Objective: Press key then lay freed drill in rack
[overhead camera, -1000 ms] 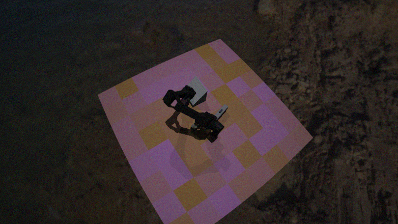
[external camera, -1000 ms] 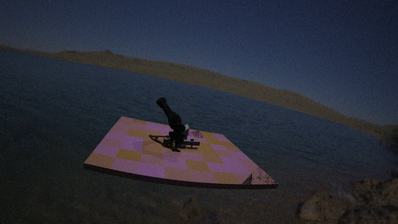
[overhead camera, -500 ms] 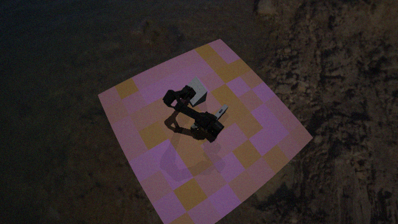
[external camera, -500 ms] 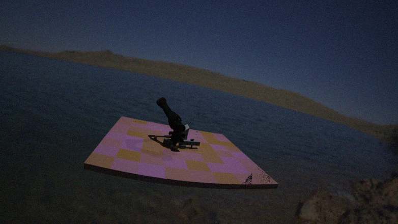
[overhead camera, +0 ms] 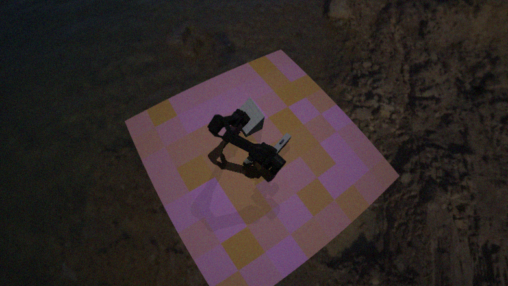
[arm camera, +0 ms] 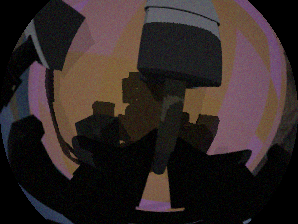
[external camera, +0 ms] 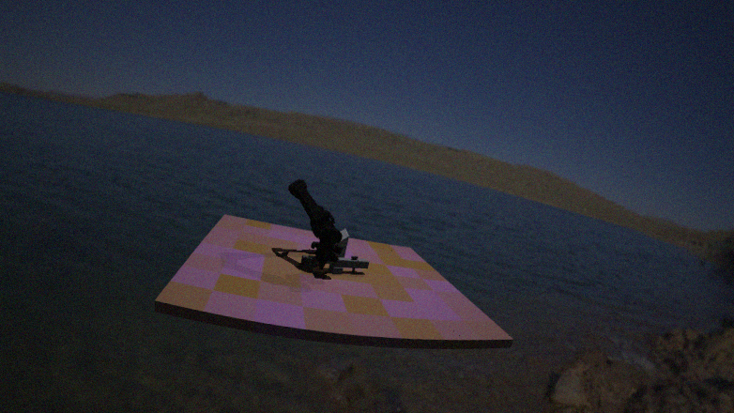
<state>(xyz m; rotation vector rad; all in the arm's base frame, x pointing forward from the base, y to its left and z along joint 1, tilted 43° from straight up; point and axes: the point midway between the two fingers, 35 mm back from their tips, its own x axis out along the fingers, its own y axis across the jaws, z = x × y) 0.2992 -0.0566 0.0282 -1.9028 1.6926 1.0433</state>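
Note:
My gripper (overhead camera: 253, 162) (external camera: 322, 270) (arm camera: 161, 132) reaches down to the checkered mat (overhead camera: 330, 167) (external camera: 359, 321), in front of the arm's base. It is shut on the drill (arm camera: 166, 123), a thin dark shank that runs between the fingers in the wrist view. The shank's far end meets a dark block with a light grey top (arm camera: 180, 43). A small grey slotted piece (overhead camera: 282, 141) lies just right of the wrist. The key is too dark to make out.
A light grey wedge-shaped block (overhead camera: 254, 114) (external camera: 343, 237) stands behind the arm's base. Another dark block with a pale edge (arm camera: 56, 30) shows at the upper left of the wrist view. Dark water surrounds much of the mat, with rocky ground on one side.

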